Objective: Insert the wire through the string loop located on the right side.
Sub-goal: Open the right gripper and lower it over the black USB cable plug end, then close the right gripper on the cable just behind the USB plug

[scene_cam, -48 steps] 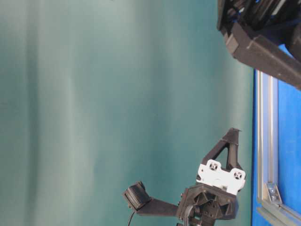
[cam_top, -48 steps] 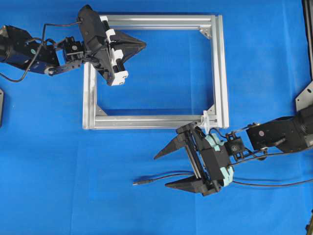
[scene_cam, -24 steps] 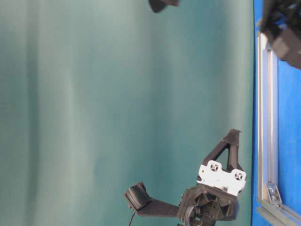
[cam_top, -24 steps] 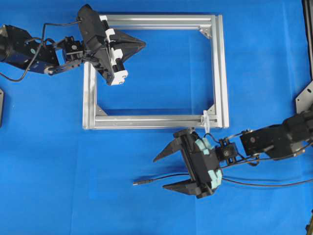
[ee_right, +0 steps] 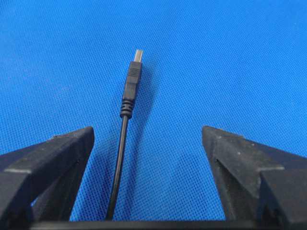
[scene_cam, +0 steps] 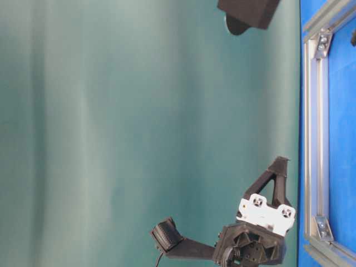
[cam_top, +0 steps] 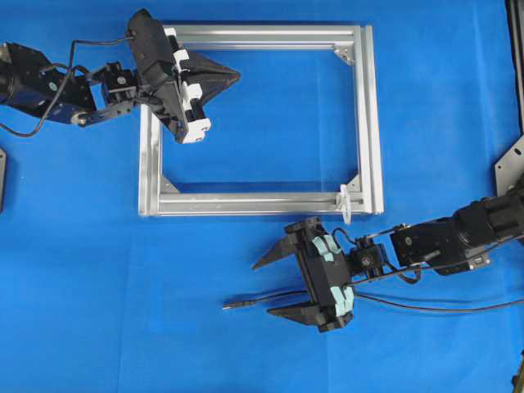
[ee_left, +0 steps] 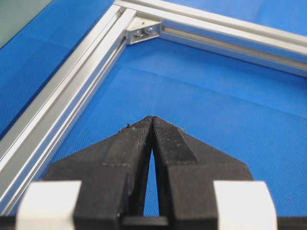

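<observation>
The wire (cam_top: 270, 298) lies slack on the blue cloth (cam_top: 98, 311), running in from three o'clock and ending in a small plug (ee_right: 132, 76) that points toward nine o'clock, well short of the frame (cam_top: 372, 115). It looks light and limp, with only the moulded plug and its ribbed collar stiff enough to steer, so I would take it just behind that collar: grip further back and the tip will likely droop and miss the opening. It is thin and smooth, so a shallow pinch could let it roll or slip out. The loop (cam_top: 345, 202) is a tiny white ring hanging at the frame's lower right corner, at about one o'clock from the plug and clear of it; being soft string, it will probably swing away if nudged. The right gripper (cam_top: 274, 286) hangs over the wire with its jaws spread wide, one finger on each side of the cable; from its wrist camera the wire runs between them nearer the left finger (ee_right: 53, 158), touching neither, so nothing is held yet. The left gripper (ee_left: 152, 120) is pressed together on nothing, hovering over the frame's upper left corner at eleven o'clock, far from the work.
</observation>
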Tool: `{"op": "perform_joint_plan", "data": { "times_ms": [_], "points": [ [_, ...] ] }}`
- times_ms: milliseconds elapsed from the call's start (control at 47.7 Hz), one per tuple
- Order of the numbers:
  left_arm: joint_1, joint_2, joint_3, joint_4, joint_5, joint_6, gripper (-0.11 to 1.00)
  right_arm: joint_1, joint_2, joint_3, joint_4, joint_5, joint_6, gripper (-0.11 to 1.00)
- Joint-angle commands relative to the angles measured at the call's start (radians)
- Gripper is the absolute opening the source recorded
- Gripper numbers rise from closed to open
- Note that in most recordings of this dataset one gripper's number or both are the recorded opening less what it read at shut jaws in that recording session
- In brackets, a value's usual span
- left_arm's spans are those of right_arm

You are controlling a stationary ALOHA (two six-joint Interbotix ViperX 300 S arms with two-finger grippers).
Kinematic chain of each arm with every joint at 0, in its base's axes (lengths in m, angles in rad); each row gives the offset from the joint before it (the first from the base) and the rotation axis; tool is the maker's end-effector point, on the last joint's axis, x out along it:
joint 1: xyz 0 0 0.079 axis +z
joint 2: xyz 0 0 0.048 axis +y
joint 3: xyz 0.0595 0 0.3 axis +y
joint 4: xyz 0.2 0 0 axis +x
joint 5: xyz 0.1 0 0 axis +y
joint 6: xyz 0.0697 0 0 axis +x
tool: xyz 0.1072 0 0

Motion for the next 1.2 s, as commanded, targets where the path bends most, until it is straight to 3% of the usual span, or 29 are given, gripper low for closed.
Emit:
{"op": "perform_joint_plan", "data": {
  "times_ms": [0, 63, 231, 336, 818, 1175],
  "points": [
    [0.003, -0.034, -0.008, 0.005, -0.009, 0.002, 0.0, 0.003, -0.014, -0.014, 0.003, -0.005, 0.0, 0.76],
    [0.003, -0.034, -0.009, 0.005, -0.011, 0.002, 0.0, 0.003, -0.014, -0.014, 0.003, -0.005, -0.003, 0.63],
    [0.003, -0.034, -0.009, 0.003, -0.011, 0.002, 0.0, 0.002, -0.014, -0.011, -0.002, -0.003, -0.006, 0.14],
    [0.003, -0.034, -0.009, 0.005, -0.011, 0.002, 0.0, 0.002, -0.014, -0.012, -0.006, 0.002, -0.006, -0.02],
    [0.003, -0.034, -0.009, 0.005, -0.011, 0.002, 0.0, 0.002, -0.054, -0.009, -0.002, 0.028, 0.0, -0.04],
    [0.003, -0.034, -0.014, 0.008, -0.012, 0.002, 0.0, -0.002, -0.249, -0.021, -0.002, 0.255, -0.005, -0.04]
  ]
}}
